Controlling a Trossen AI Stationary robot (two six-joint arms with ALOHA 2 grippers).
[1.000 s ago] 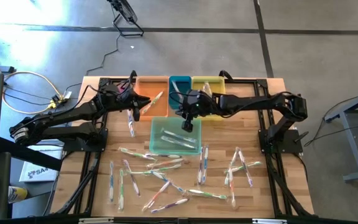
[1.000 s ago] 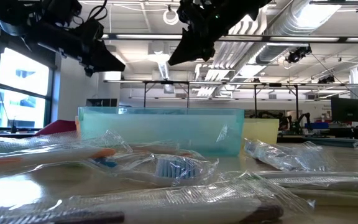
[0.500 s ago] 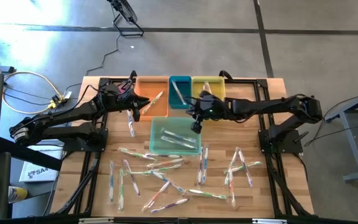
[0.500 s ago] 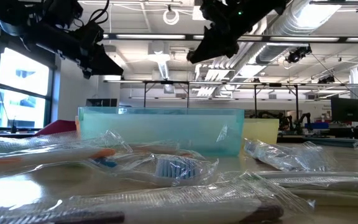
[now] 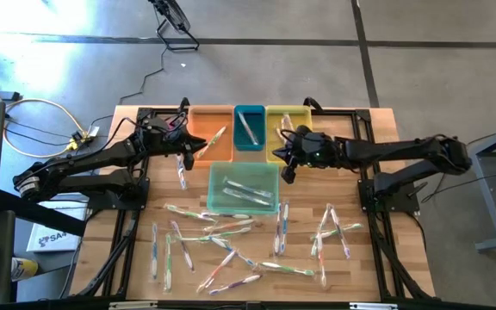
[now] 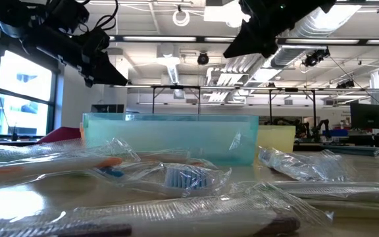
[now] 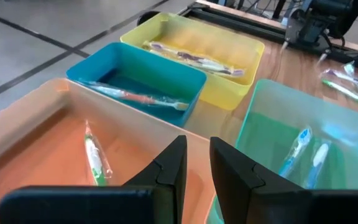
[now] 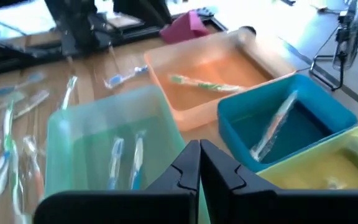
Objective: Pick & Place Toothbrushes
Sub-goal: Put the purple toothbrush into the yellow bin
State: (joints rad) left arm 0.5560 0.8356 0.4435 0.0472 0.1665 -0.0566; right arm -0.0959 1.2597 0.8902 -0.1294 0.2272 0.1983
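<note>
Several wrapped toothbrushes (image 5: 231, 250) lie loose on the wooden table's near half. Others lie in the bins: one in the orange bin (image 7: 94, 155), one in the blue bin (image 7: 143, 96), two in the yellow bin (image 7: 191, 57), two in the green bin (image 8: 126, 158). My left gripper (image 5: 192, 145) hovers over the orange bin's left part. It is open by a narrow gap (image 7: 197, 168) with nothing in it. My right gripper (image 5: 284, 172) is shut and holds nothing (image 8: 199, 165). It hangs above the green bin's far right corner, by the yellow bin's near edge.
The orange bin (image 5: 207, 116), blue bin (image 5: 249, 110) and yellow bin (image 5: 288, 110) stand in a row at the table's far side. The green bin (image 5: 218, 205) sits in front of them. One toothbrush (image 5: 181, 172) lies left of the green bin.
My right gripper, still shut and holding nothing, has drawn back toward the table's right edge. It was over the gap between the blue and green bins and is now beside the green bin's far right corner. No toothbrush has moved.
</note>
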